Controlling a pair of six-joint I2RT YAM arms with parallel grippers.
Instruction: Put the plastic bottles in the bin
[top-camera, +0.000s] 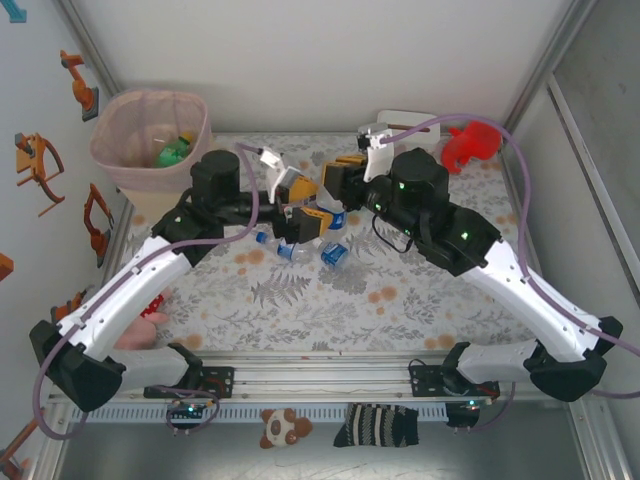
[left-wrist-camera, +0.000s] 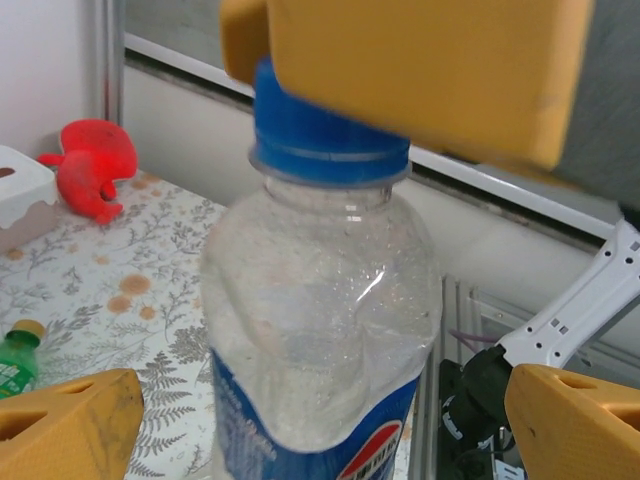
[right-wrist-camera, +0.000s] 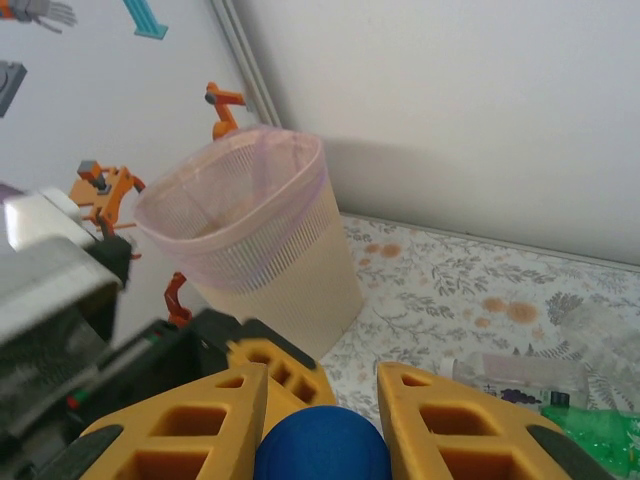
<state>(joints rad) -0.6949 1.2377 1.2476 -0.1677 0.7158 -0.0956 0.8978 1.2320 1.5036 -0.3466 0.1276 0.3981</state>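
Clear plastic bottle, blue cap, blue label, dented, droplets inside

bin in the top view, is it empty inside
No, a green bottle lies inside the bin, visible through its open top.

One bin stands at the far left, with one green bottle showing inside it. A second green bottle is on the table. At least three clear blue-labelled bottles cluster mid-table, partly hidden. One red toy and one white box sit at the far right.
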